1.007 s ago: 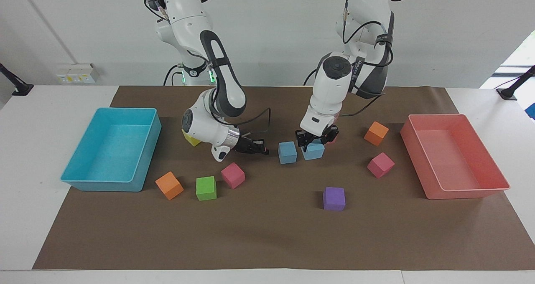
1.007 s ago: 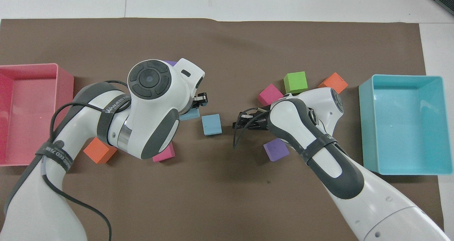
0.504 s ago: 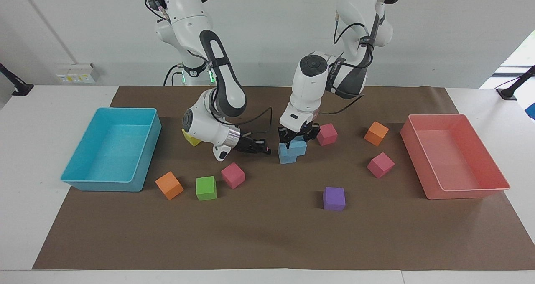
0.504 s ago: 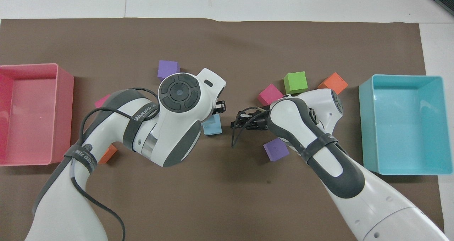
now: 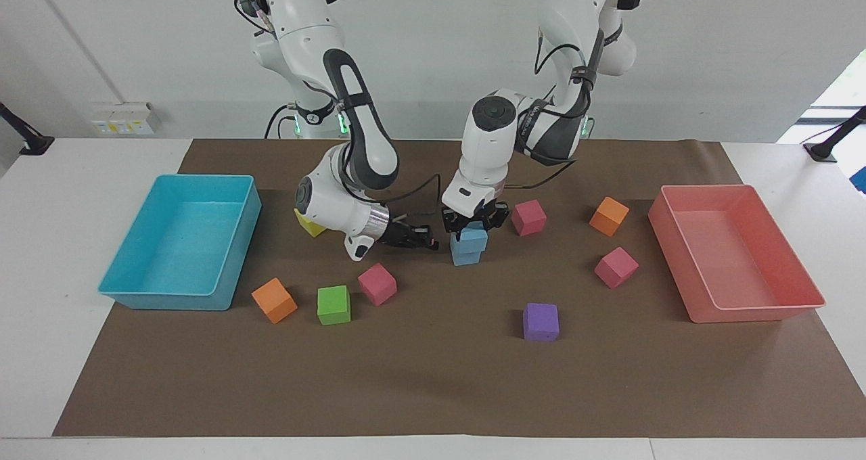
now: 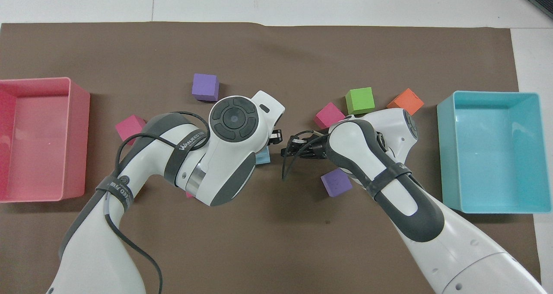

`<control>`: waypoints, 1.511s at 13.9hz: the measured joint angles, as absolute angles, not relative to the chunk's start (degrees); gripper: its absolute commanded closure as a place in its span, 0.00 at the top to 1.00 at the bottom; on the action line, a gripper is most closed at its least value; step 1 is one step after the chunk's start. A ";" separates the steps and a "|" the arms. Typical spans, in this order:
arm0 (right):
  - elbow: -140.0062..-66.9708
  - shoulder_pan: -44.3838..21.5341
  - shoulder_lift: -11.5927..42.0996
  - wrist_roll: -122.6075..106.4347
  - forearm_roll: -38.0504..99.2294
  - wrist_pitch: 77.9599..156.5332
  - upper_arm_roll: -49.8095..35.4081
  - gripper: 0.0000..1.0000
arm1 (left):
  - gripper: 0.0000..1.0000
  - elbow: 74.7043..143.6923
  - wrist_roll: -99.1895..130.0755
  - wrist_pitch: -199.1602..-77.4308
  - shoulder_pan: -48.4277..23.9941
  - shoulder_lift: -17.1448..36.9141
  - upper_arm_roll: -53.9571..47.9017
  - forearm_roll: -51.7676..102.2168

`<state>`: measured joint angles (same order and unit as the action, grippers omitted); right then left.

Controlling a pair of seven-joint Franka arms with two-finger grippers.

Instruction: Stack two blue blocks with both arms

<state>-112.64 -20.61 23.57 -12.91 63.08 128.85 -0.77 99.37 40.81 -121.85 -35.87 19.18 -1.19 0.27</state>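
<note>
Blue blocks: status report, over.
Left gripper shut on upper blue block, held above lower blue block. Right gripper shut, empty, beside lower block. Nothing obstructing.

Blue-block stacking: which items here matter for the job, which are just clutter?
In play:
- upper blue block, held in left pincer
- lower blue block, under it
- right pincer, shut beside the lower block

Lying about:
- pink cubes
- orange cubes
- purple cubes
- green cube
- yellow cube
- turquoise bin
- pink bin

A grey strap point(image 6: 189, 143) on the left arm point(image 6: 142, 173) reads "WANJEED". More letters sit on a second strap point(image 6: 116, 186) lower down, too small to read.
</note>
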 measured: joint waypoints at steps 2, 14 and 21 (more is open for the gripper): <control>-112.64 -20.62 23.57 -12.91 63.08 128.85 -0.77 0.00 | 0.00 99.53 40.81 -121.85 -36.12 19.43 -1.19 0.27; -112.64 -20.62 23.57 -12.91 63.08 128.85 -0.76 0.00 | 0.00 100.46 40.81 -121.82 -36.37 19.66 -1.17 0.27; -112.64 -20.62 23.57 -12.91 63.08 128.85 -0.76 0.00 | 0.00 100.47 40.81 -121.83 -36.93 19.65 -1.16 0.27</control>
<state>-112.64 -20.62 23.57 -12.91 63.08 128.85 -0.76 100.47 40.81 -121.83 -36.93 19.65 -1.16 0.27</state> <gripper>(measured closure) 0.991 0.432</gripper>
